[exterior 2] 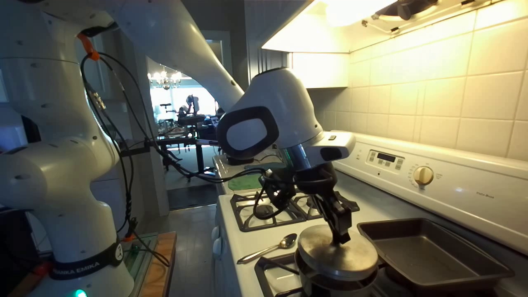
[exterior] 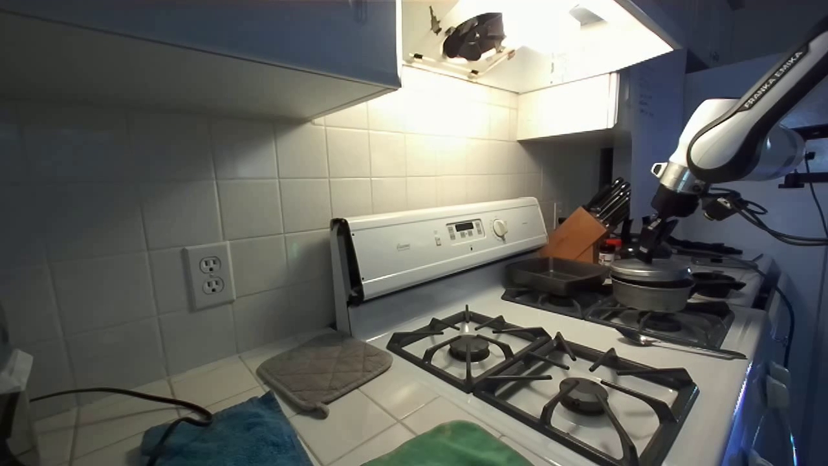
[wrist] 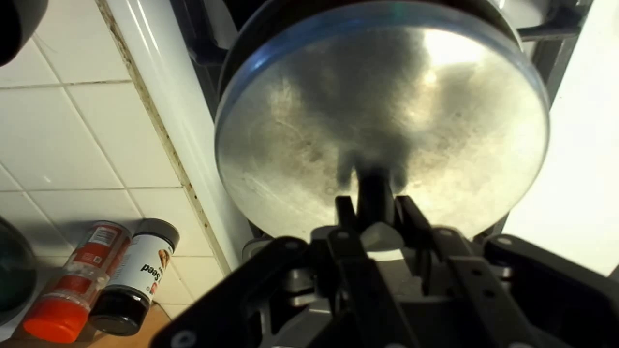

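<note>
My pincer point(wrist: 375, 208) clasps the metal lid point(wrist: 387, 96) by its dark knob point(wrist: 375, 193), likely because that suits a narrow pinch, above the pot point(exterior: 650, 296), with a spoon point(exterior 2: 285, 242) at the lid's nine o'clock and a baking pan point(exterior 2: 433, 251) at its three in an exterior view.

We have a round silver metal lid point(wrist: 382, 125), face scuffed and brown-spotted, black knob point(wrist: 375, 191) pinched in the hand point(exterior 2: 341, 237). It's roughly level, right over the grey metal pot point(exterior: 650, 298); we can't tell if they touch. Pot's upright on the stove grate point(exterior: 660, 321).
</note>
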{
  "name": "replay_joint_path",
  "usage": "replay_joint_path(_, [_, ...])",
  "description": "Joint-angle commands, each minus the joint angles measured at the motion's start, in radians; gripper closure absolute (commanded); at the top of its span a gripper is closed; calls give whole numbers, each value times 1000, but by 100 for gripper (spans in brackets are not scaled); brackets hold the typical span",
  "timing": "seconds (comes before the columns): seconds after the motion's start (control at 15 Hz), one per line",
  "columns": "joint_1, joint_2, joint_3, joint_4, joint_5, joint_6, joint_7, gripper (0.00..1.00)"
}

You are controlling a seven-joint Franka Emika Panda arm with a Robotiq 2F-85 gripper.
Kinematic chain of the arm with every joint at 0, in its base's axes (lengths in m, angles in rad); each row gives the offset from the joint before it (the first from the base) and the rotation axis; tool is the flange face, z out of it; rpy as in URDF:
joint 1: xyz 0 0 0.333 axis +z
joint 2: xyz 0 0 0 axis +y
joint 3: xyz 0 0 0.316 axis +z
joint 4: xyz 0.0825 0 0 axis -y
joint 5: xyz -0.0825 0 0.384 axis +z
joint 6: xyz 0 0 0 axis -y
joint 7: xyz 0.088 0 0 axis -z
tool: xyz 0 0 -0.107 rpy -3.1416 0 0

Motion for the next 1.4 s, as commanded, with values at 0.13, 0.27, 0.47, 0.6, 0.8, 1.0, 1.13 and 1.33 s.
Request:
replay_joint_path(0.13, [4, -11, 0, -24, 39, 25, -42, 94])
replay_joint_path(0.27, [3, -10, 0, -25, 39, 24, -43, 94])
replay_joint_path(0.47, [4, -9, -1, -32, 43, 24, -51, 94])
replay_joint_path(0.6, [4, -9, -1, -41, 53, 33, -66, 94])
replay_joint_path(0.8, [10, -13, 1, -57, 109, 65, -117, 94])
replay_joint_path(1.0, [17, -15, 4, -63, 179, 90, -172, 94])
replay_joint_path(1.13, [23, -11, 4, -64, 213, 100, -198, 94])
replay_joint_path(1.33, [29, -4, 4, -61, 250, 108, -228, 94])
